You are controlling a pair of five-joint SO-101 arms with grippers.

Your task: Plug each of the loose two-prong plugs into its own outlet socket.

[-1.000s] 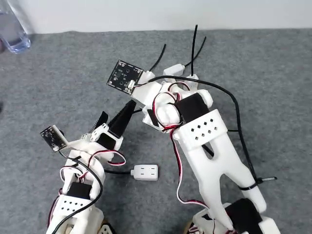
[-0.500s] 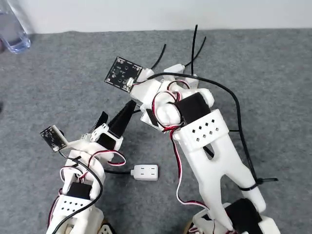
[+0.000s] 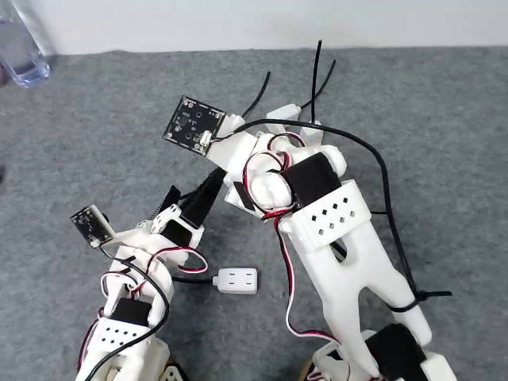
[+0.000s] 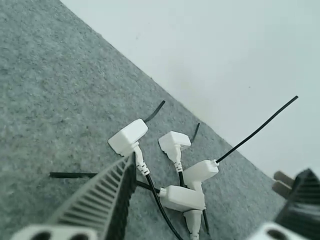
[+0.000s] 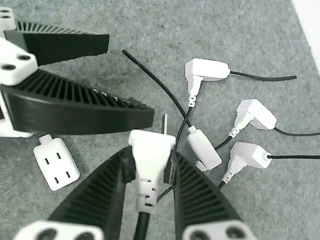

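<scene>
Right pincer (image 5: 150, 157): pinching a white plug (image 5: 149, 142) by its smooth moulded body, prongs left bare ahead, likely for insertion.
Left pincer (image 3: 193, 193): spread, ribbed black jaws empty, close alongside, probably waiting to assist.
Outlet block (image 5: 56, 171): white, boxy, flat on fuzzy grey bench (image 5: 100, 15), near both pincers.
More outlet blocks: four, beyond the right pincer, each with a plug already in it, black cords (image 5: 260, 76) trailing.

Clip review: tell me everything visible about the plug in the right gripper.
The plug is a white, plastic-looking body clamped between the black ribbed fingers of the right gripper. A thin metal prong pokes out of its front end; a second one cannot be made out. A ribbed white strain relief and a black cord leave its rear, toward the wrist. It is not inserted in anything; the outlet block lies apart from it.
</scene>
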